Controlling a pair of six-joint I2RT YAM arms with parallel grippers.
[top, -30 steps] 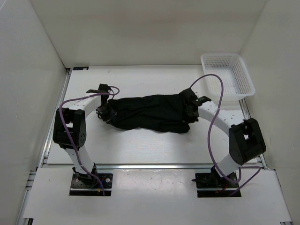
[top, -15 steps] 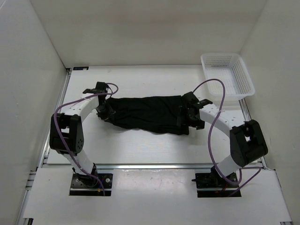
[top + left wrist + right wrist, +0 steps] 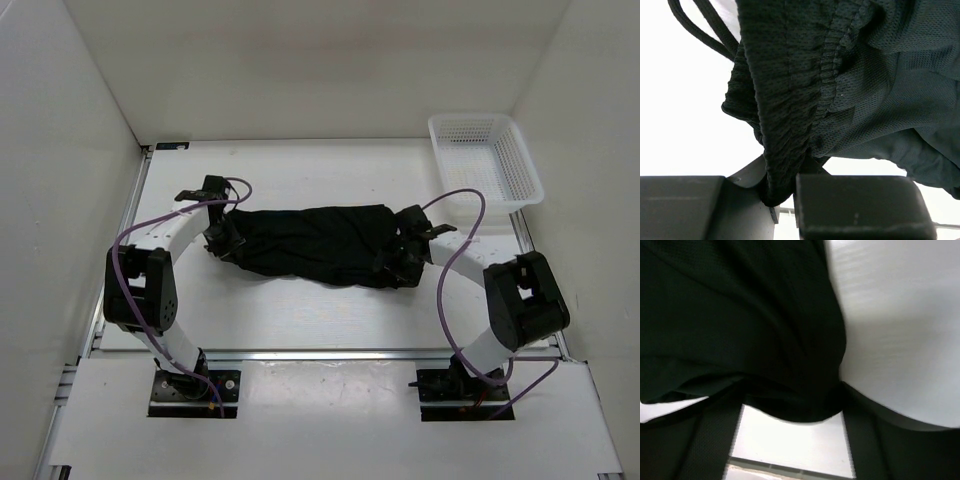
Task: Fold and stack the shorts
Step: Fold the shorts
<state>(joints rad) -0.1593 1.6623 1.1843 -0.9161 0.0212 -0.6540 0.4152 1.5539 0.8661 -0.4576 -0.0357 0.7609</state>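
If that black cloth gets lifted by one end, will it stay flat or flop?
Probably flop: the shorts bunch and sag where the left gripper pinches the waistband. Likely light, since the cloth is thin mesh. Pushed, they would likely crumple, as their existing folds suggest.

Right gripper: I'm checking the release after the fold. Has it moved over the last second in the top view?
Yes. The right gripper has shifted toward the near table edge, away from the white mesh basket, at the black shorts' right end.

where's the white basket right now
Top view: the white basket sits in the table's far right corner, apart from the shorts lying mid-table.
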